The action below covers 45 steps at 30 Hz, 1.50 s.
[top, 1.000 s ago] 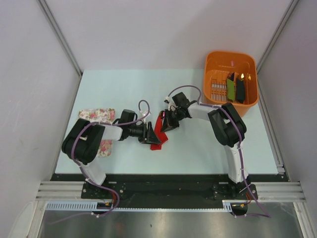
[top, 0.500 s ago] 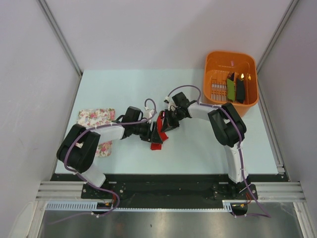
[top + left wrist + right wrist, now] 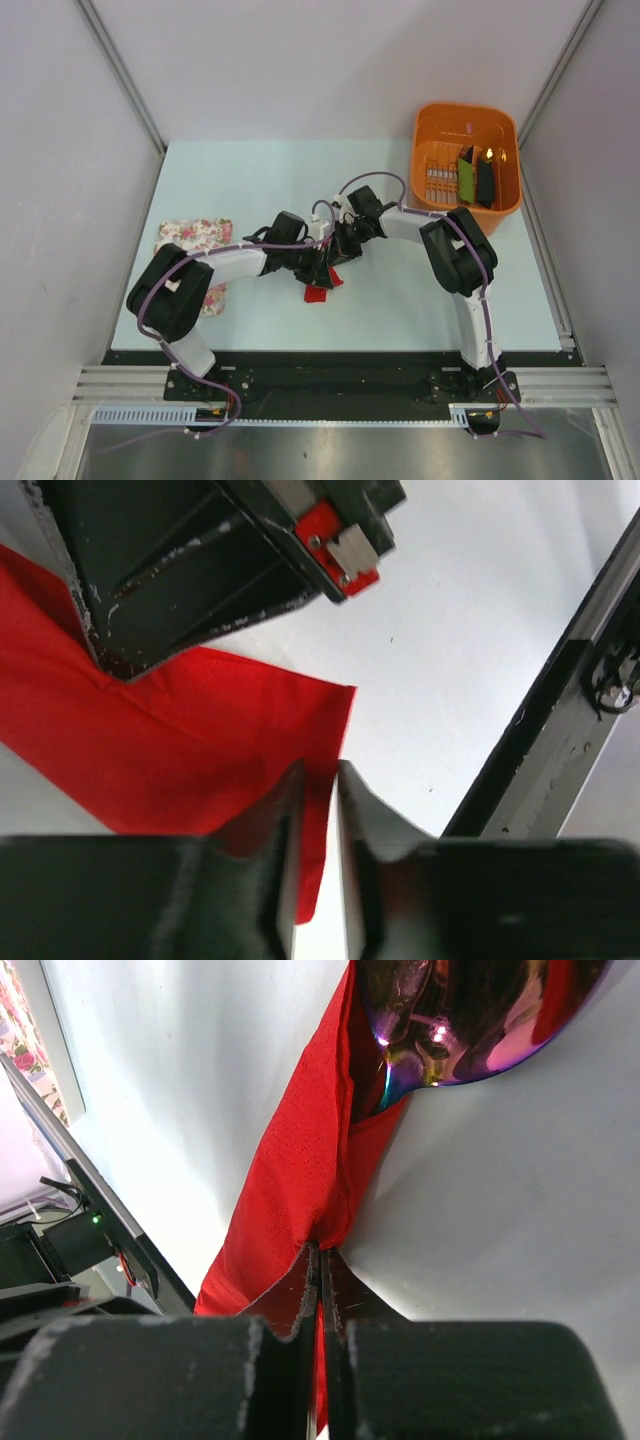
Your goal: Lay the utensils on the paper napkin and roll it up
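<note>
Left wrist view: the left gripper [image 3: 318,790] shows a narrow gap with the edge of the paper napkin [image 3: 180,750] inside it; whether it pinches, I cannot tell. Beyond, the right gripper [image 3: 322,1270] clamps a napkin fold, with the spoon bowl [image 3: 480,1010] poking out farther on. The left gripper has advanced rightward to meet it, bunching the sheet between them, so rolling seems underway.

paper napkin [image 3: 180,740] red | cloth [image 3: 190,233] white floral | basket [image 3: 466,107] orange
</note>
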Motion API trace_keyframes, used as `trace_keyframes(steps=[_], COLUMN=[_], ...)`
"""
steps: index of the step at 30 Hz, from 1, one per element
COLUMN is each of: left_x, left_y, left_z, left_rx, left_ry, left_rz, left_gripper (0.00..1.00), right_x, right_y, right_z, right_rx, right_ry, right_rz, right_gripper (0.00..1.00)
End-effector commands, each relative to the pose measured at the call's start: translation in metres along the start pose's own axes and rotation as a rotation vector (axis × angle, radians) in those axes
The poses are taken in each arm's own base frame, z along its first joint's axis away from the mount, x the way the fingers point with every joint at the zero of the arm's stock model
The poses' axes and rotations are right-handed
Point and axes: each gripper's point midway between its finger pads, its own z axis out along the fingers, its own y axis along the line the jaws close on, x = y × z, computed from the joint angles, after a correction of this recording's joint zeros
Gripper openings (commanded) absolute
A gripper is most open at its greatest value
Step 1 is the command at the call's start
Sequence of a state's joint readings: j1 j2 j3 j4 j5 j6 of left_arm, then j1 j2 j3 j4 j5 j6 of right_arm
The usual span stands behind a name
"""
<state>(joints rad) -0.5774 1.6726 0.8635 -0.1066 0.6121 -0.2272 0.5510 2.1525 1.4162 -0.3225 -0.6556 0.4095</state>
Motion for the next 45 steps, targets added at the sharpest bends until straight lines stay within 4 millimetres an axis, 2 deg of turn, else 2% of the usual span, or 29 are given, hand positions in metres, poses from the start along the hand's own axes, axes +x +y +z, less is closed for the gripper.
trace_keyframes(steps=[1, 4, 14, 17, 19, 24, 27, 28, 29, 33, 40, 44, 45], left_x=[-0.015, -0.013, -0.011, -0.007, 0.003, 0.026, 0.029, 0.024, 0.028, 0.025, 0.017, 0.010, 0.010], left_y=[-0.005, -0.011, -0.018, -0.012, -0.004, 0.012, 0.012, 0.011, 0.013, 0.018, 0.021, 0.021, 0.021], left_z=[0.005, 0.007, 0.016, 0.019, 0.022, 0.023, 0.024, 0.025, 0.026, 0.026, 0.025, 0.024, 0.025], left_rx=[0.011, 0.060, 0.132, 0.127, 0.116, 0.167, 0.245, 0.268, 0.285, 0.298, 0.296, 0.304, 0.306], left_ry=[-0.019, -0.030, -0.068, -0.057, -0.043, -0.022, -0.043, -0.068, -0.057, -0.088, -0.123, -0.142, -0.141], left_rz=[0.026, 0.011, -0.012, -0.032, -0.056, -0.177, -0.201, -0.188, -0.218, -0.229, -0.218, -0.201, -0.200], left_gripper=[0.10, 0.00, 0.00, 0.00, 0.00, 0.00, 0.00, 0.00, 0.00, 0.00, 0.00, 0.00, 0.00], right_x=[-0.005, -0.005, -0.004, -0.005, -0.006, -0.012, -0.019, -0.022, -0.024, -0.027, -0.013, -0.002, 0.002], right_y=[-0.015, -0.015, -0.014, -0.013, -0.012, -0.003, 0.006, 0.009, 0.011, 0.022, 0.015, 0.013, 0.012], right_z=[0.006, 0.007, 0.008, 0.009, 0.008, 0.002, -0.007, -0.011, -0.013, -0.024, -0.017, -0.012, -0.011], right_rx=[0.053, 0.054, 0.052, 0.052, 0.050, 0.027, -0.007, -0.027, -0.033, -0.057, -0.035, -0.037, -0.036], right_ry=[-0.012, -0.012, -0.010, -0.010, -0.012, -0.025, -0.045, -0.051, -0.056, -0.073, -0.034, -0.003, 0.003], right_rz=[-0.009, -0.009, -0.007, -0.002, -0.003, -0.005, 0.012, 0.016, 0.020, 0.013, 0.019, 0.024, 0.023], right_gripper=[0.00, 0.00, 0.00, 0.00, 0.01, 0.14, 0.23, 0.26, 0.33, 0.46, 0.47, 0.45, 0.41])
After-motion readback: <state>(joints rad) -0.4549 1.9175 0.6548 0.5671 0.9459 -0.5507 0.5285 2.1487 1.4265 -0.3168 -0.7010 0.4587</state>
